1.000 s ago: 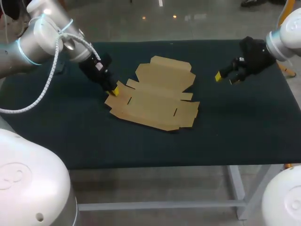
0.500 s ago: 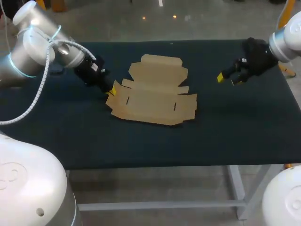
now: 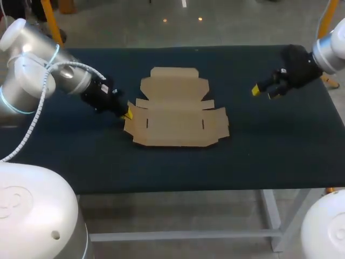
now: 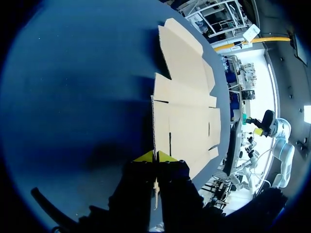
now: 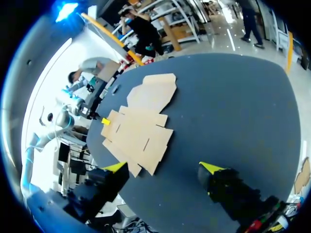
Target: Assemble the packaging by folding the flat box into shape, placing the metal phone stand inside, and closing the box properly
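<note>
Since a second ago your left pincer point(image 3: 128, 114) has swung the box point(image 3: 175, 116) square; it's nipped shut on the left edge, the rest lying flat ahead on the tabletop point(image 3: 269, 156). Your right pincer point(image 3: 263, 93) hangs open, well apart, free for folding.

Soft overhead light, dark matte table point(image 3: 269, 140), faint shadow beside the flat box point(image 3: 175, 116).

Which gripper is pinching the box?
The left gripper: it is shut on an edge flap of the flat box. The right gripper is open, well apart from the box, holding nothing.
</note>
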Controlling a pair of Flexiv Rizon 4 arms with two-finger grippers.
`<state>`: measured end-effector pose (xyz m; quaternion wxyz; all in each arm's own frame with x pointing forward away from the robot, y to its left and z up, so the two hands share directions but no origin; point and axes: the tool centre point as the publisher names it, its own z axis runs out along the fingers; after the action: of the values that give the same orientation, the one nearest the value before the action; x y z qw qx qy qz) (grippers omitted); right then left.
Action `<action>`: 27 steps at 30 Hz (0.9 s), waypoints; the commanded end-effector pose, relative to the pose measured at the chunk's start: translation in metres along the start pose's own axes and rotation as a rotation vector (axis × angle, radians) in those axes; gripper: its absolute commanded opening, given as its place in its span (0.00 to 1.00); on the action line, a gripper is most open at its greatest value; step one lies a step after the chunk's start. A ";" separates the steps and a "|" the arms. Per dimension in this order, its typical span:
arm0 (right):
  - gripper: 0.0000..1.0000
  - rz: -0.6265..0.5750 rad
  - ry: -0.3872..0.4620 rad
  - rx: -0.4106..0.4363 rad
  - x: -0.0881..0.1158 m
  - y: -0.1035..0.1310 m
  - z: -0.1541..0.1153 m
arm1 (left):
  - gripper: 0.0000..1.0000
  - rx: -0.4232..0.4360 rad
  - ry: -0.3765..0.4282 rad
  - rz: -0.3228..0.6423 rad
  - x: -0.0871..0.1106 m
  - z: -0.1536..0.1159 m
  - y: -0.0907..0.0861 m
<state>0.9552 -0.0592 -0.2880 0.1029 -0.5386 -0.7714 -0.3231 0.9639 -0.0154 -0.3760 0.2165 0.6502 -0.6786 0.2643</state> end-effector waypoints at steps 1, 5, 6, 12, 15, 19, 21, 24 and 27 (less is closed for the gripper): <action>1.00 -0.002 0.009 -0.002 -0.002 -0.004 -0.006 | 0.00 0.090 0.006 -0.003 -0.001 0.003 0.014; 1.00 0.000 0.009 -0.002 -0.002 -0.006 -0.007 | 0.00 0.085 0.022 -0.015 -0.001 0.006 0.022; 1.00 -0.001 0.009 -0.001 -0.002 -0.006 -0.007 | 0.00 0.083 0.021 -0.019 -0.001 0.008 0.024; 1.00 -0.004 0.014 0.003 -0.002 -0.007 -0.008 | 1.00 0.071 0.024 -0.032 -0.002 0.009 0.024; 1.00 -0.007 0.017 0.009 -0.003 -0.007 -0.007 | 1.00 0.049 0.002 -0.022 -0.002 0.004 0.016; 1.00 -0.009 0.021 0.012 -0.004 -0.006 -0.007 | 1.00 0.028 -0.011 -0.009 -0.004 -0.001 0.004; 1.00 -0.009 0.023 0.014 -0.005 -0.006 -0.006 | 1.00 0.003 -0.006 0.005 -0.006 -0.002 -0.002; 1.00 -0.006 0.025 0.018 -0.006 -0.005 -0.004 | 1.00 -0.041 0.015 0.020 -0.008 -0.004 -0.010; 1.00 -0.004 0.025 0.022 -0.007 -0.004 -0.003 | 1.00 -0.087 0.022 0.033 -0.011 -0.002 -0.017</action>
<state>0.9497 -0.0662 -0.2900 0.1116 -0.5344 -0.7736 -0.3218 0.9671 -0.0075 -0.3742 0.2066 0.6408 -0.6834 0.2821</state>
